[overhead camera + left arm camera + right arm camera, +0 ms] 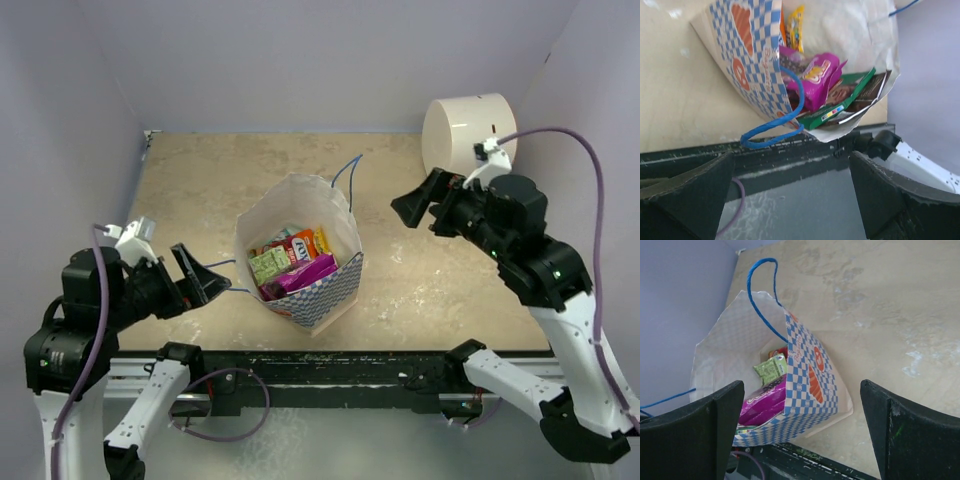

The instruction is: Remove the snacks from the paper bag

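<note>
White paper bag with blue-white checkered band (330, 292) stands open mid-table, shiny colourful snack packets (295, 262) inside. Left gripper (212, 282) wide, empty, just left of bag by its blue cord handle (801, 97). Right gripper (410, 205) wide, empty, well right of the bag.

Matt paper bag (300, 255), glossy foil snacks (298, 264), mottled stone-look table (450, 290)

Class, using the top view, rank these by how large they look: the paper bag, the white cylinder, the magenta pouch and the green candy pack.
1. paper bag
2. white cylinder
3. magenta pouch, partly hidden
4. green candy pack
</note>
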